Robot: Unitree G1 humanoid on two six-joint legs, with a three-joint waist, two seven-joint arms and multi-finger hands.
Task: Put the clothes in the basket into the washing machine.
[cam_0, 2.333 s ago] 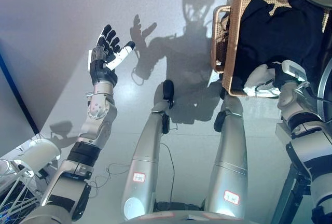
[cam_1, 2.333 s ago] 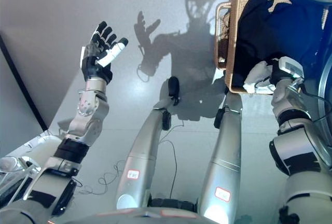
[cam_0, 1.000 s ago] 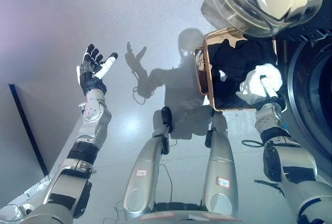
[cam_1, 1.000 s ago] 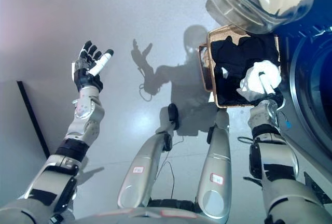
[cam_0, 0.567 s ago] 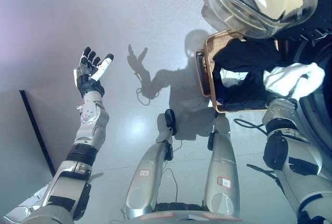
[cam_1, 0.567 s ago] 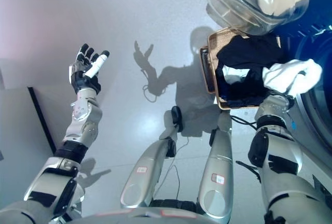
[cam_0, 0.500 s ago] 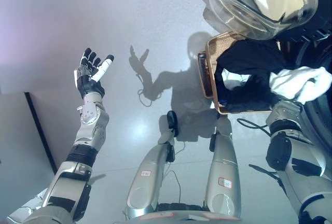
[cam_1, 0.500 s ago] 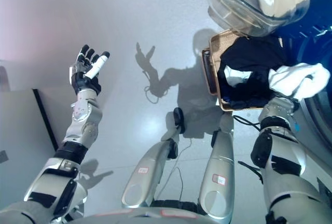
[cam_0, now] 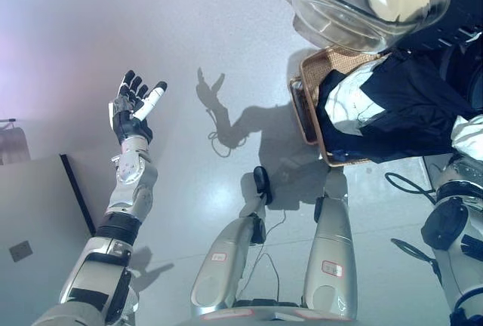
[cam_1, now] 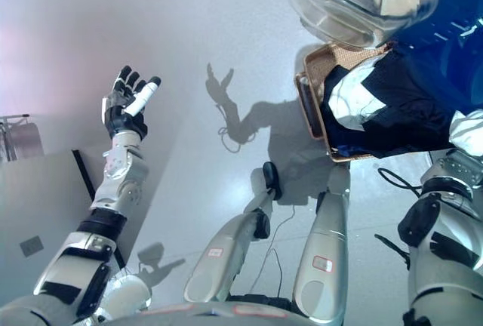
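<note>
Clothes are the dark heap, black and navy, with one white piece among them. The heap hangs over the near rim of the basket and stretches toward the right edge of the view. One more white cloth shows at that right edge, just above my right wrist, and the dark fabric reaches up to it.

My right hand is hidden there behind the cloth and the edge of the view, so I cannot tell if its fingers are curled or straight, but what they hold is most likely the white cloth. Only the forearm shows, coming up from the lower right corner.

The basket is woven, light brown, and it stands on the floor in the upper right part of the view. Its left wall and its far left corner are bare; the rest is covered by the clothes.

Above the basket the round door of the washing machine is swung open, with its clear bowl of glass toward me. The dark blue front of the machine fills the upper right corner behind it.

My left hand is well apart from all this, at the left side, raised over the grey floor. Its palm is open, the fingers are spread and nearly straight, and it holds nothing.

A grey panel lies at the lower left corner of the floor.
</note>
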